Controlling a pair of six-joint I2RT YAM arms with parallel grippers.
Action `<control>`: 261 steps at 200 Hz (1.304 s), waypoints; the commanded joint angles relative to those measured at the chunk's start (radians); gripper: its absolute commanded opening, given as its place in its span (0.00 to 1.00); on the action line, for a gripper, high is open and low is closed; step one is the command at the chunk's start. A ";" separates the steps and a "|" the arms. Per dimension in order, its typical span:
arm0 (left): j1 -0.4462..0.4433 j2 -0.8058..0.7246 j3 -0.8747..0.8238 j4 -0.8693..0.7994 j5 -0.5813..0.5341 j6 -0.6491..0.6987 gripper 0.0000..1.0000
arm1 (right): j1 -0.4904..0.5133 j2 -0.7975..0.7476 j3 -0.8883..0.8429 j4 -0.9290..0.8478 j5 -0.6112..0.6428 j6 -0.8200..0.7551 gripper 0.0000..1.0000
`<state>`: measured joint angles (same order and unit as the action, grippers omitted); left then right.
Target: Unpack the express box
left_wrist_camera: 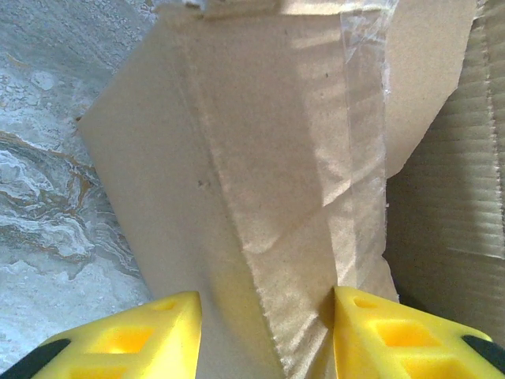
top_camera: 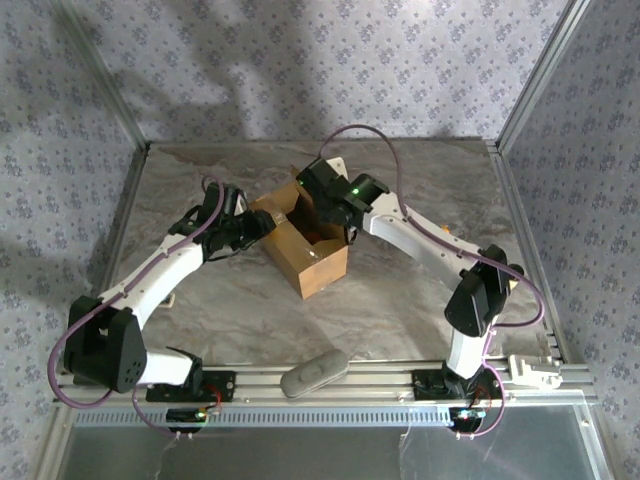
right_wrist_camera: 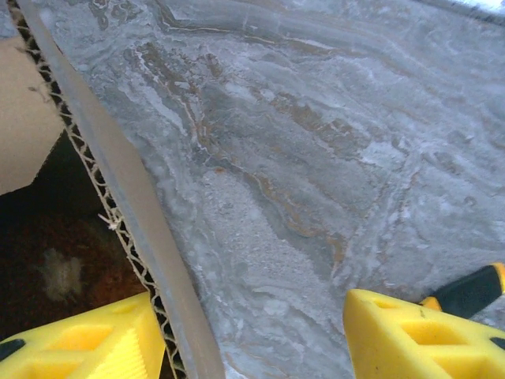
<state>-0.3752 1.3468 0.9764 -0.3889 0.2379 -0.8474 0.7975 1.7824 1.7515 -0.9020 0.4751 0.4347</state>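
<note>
One marble-patterned table lay under both hands. Two white arms reached in from the near edge, and a green light glowed on the right one.

One express box stood between the two hands with its top open. Its faces were plain brown cardboard.

The left gripper was at the box's left side. Its two yellow fingers stood on either side of a cardboard flap with a strip of clear tape. I could not tell whether they pinched the flap or only straddled it.

The right gripper was at the box's far side with its jaws spread and nothing held. One finger was inside the box, just beside the wall's taped corrugated edge. The other finger was outside, over bare table and well apart from that wall. Below the inner finger lay something dark orange-brown with a pale fuzzy patch, too blurred to name.

One grey oblong object lay on the rail behind both hands, between the arm bases. One small white piece sat beside the right arm's base.
</note>
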 commanded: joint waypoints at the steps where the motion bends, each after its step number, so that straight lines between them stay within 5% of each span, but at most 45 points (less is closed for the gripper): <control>1: 0.015 0.021 -0.018 -0.222 -0.080 0.033 0.45 | -0.090 -0.059 -0.080 -0.026 -0.099 0.041 0.60; 96: 0.007 0.122 0.168 -0.322 -0.108 0.112 0.44 | -0.181 -0.203 -0.346 0.205 -0.451 0.109 0.47; 130: 0.007 0.141 0.168 -0.310 -0.114 0.111 0.44 | -0.200 -0.256 -0.348 0.242 -0.575 0.098 0.37; 167: 0.008 0.173 0.192 -0.306 -0.109 0.124 0.44 | -0.232 -0.275 -0.392 0.296 -0.709 0.103 0.15; 189: 0.007 0.184 0.205 -0.300 -0.108 0.137 0.44 | -0.247 -0.285 -0.432 0.349 -0.787 0.119 0.12; 261: -0.038 0.225 0.411 -0.451 -0.077 0.195 0.54 | -0.229 -0.319 -0.545 0.381 -0.675 0.223 0.10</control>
<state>-0.3866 1.5330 1.2869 -0.6605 0.2165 -0.6952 0.5541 1.4887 1.2549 -0.4847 -0.2943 0.5747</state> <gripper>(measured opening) 0.526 0.103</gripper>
